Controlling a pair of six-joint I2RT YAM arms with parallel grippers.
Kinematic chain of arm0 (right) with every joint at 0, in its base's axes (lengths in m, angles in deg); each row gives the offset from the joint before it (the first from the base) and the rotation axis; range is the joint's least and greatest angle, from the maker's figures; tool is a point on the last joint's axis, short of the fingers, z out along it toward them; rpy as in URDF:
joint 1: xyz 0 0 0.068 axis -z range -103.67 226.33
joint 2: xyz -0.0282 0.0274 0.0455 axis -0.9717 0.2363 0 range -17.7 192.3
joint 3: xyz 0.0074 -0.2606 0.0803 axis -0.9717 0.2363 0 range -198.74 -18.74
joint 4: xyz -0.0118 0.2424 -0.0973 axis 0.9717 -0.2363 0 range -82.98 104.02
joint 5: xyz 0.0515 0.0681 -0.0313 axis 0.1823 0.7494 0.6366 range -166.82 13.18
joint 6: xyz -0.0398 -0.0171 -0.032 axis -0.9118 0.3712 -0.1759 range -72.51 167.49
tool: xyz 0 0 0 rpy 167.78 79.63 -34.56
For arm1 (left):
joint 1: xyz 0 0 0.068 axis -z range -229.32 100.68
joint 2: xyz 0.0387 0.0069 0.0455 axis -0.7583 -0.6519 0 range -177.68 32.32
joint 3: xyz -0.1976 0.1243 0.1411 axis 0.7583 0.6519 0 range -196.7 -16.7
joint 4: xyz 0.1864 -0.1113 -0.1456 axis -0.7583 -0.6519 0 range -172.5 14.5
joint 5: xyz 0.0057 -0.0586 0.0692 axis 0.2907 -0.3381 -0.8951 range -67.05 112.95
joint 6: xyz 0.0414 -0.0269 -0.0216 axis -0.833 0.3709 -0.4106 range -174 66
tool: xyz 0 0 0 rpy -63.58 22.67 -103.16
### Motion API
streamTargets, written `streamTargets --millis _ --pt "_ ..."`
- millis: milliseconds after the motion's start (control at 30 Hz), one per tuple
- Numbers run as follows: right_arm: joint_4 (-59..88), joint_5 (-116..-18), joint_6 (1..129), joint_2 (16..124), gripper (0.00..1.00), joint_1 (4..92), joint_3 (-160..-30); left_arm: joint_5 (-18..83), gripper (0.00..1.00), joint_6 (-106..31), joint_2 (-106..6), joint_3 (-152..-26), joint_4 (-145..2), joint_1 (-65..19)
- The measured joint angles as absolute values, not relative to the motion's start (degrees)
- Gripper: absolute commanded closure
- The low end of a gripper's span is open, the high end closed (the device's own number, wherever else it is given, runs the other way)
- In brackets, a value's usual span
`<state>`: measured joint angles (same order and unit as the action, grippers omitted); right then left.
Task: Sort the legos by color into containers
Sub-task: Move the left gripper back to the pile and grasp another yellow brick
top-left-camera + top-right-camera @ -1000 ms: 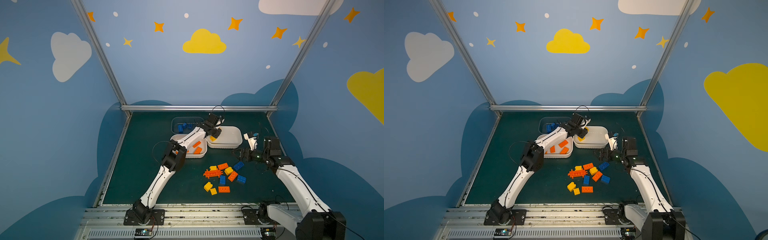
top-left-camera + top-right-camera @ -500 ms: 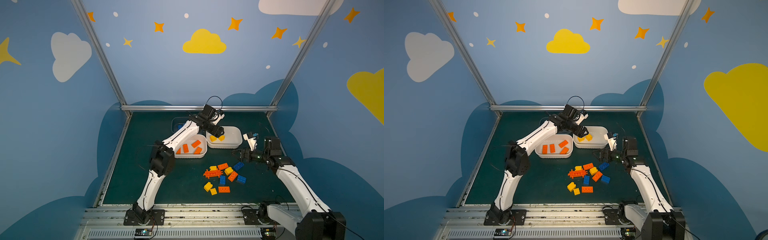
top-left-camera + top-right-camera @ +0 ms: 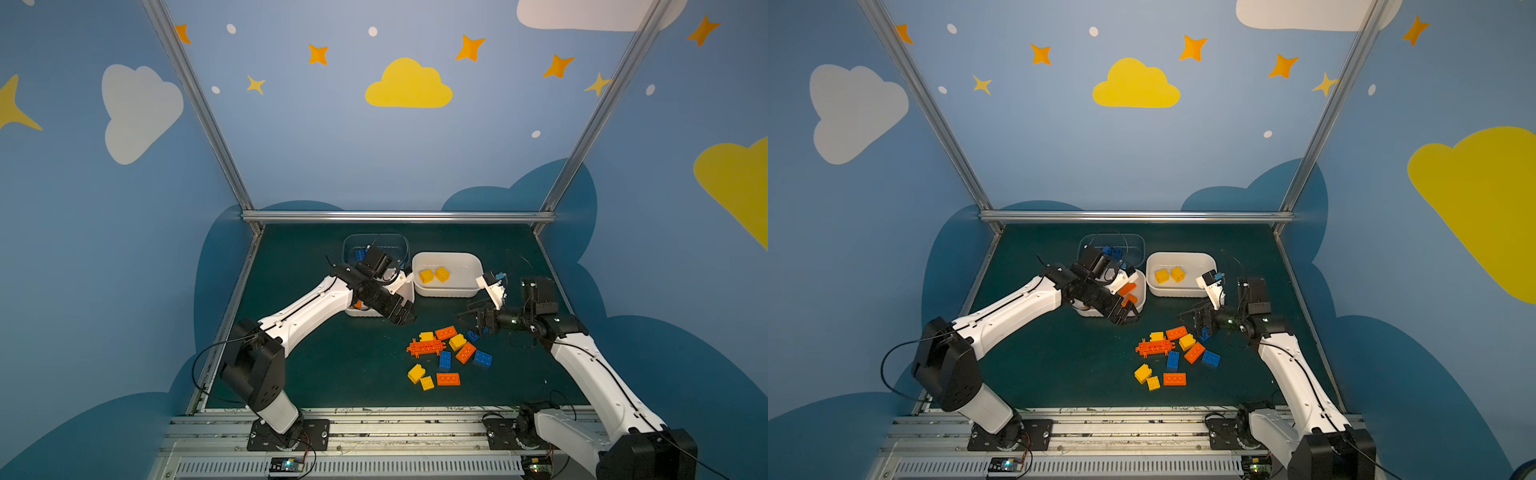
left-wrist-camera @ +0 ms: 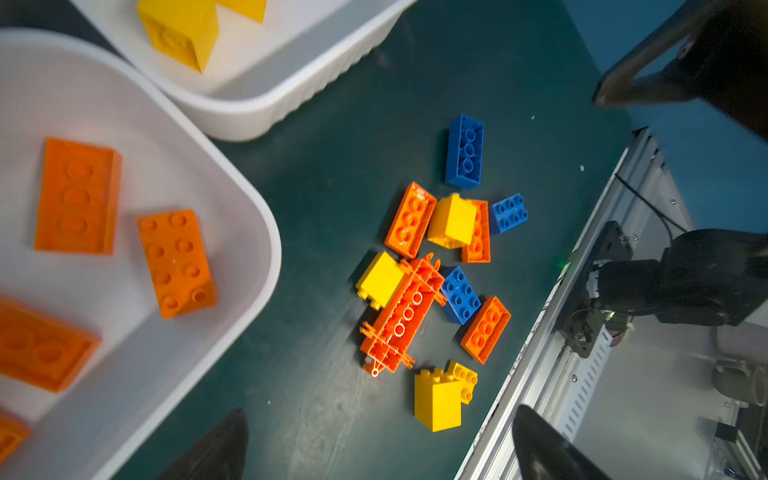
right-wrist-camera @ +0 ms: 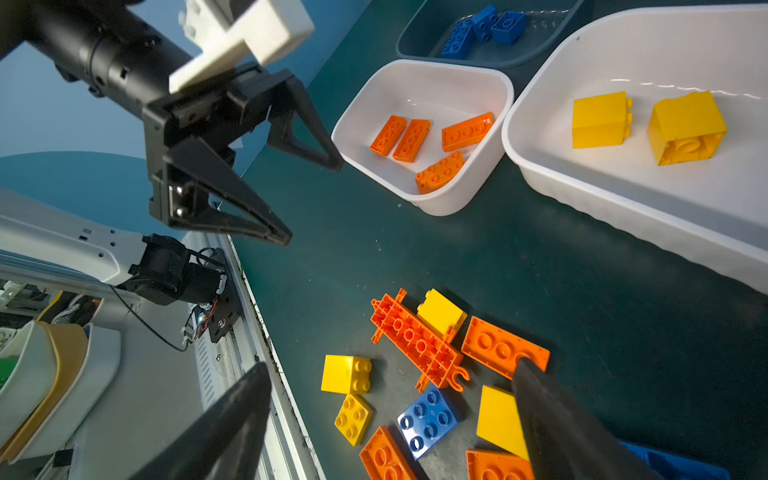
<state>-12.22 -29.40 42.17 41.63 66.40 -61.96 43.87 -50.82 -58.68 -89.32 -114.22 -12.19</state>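
Loose legos in orange, yellow and blue lie heaped on the green mat, among them an orange lattice piece. Three containers stand behind them. The clear bluish tub holds blue bricks. One white tub holds orange bricks. The other white tub holds two yellow bricks. My left gripper hangs open and empty over the near edge of the orange tub. My right gripper is open and empty just above the heap's right end.
An aluminium rail runs along the mat's near edge, close to the heap. A metal frame bar borders the back. Blue walls close in both sides.
The left gripper opened over the yellow tub, let a yellow brick drop in, then swung back toward the near side. The right arm shifted slightly to the left.
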Motion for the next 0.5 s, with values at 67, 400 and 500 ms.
streamTargets --millis 67,400,500 --pt "-12.7 -29.8 41.6 41.8 0.1 65.8 -62.0 41.5 0.06 -48.5 -55.8 -85.1 -113.3 -8.6" --pt "-14.4 -31.9 39.8 42.3 0.1 64.7 -62.0 30.8 0.16 -36.0 -55.1 -74.2 -106.2 6.4" --pt "-14.8 -32.3 39.5 42.4 0.1 64.7 -62.0 28.9 0.18 -34.6 -57.6 -74.4 -104.9 9.1"
